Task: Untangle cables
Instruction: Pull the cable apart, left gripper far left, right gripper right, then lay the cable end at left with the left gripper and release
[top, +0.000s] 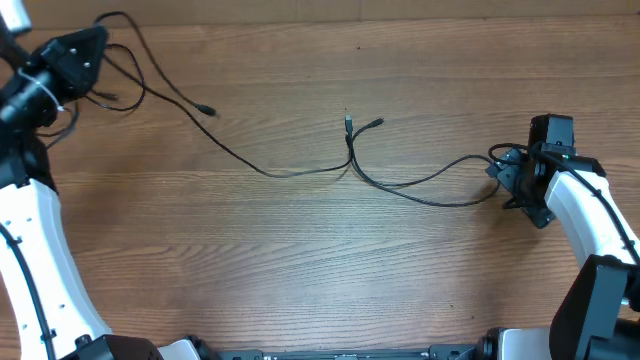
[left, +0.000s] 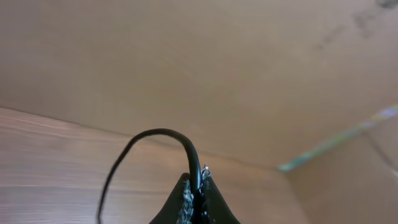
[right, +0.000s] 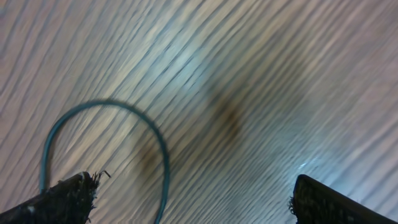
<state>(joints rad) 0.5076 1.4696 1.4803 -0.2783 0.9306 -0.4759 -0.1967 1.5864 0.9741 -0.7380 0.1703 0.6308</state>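
Thin black cables (top: 300, 168) lie across the wooden table, two of them crossing near the middle, where two plug ends (top: 362, 124) point toward the far edge. At the far left my left gripper (top: 88, 52) is lifted and shut on one cable (left: 158, 132), which arcs out of its closed tips (left: 196, 182). Another plug (top: 208, 111) lies to that gripper's right. My right gripper (top: 507, 176) stands open low over the right-hand cable end. A loop of that cable (right: 163, 155) runs between its wide-apart fingers (right: 69, 196), touching neither.
The wooden tabletop (top: 330, 270) stretches between the two arms. A cardboard-coloured wall (left: 205, 68) stands behind the table in the left wrist view. The white right arm (top: 590, 215) reaches in from the near right corner.
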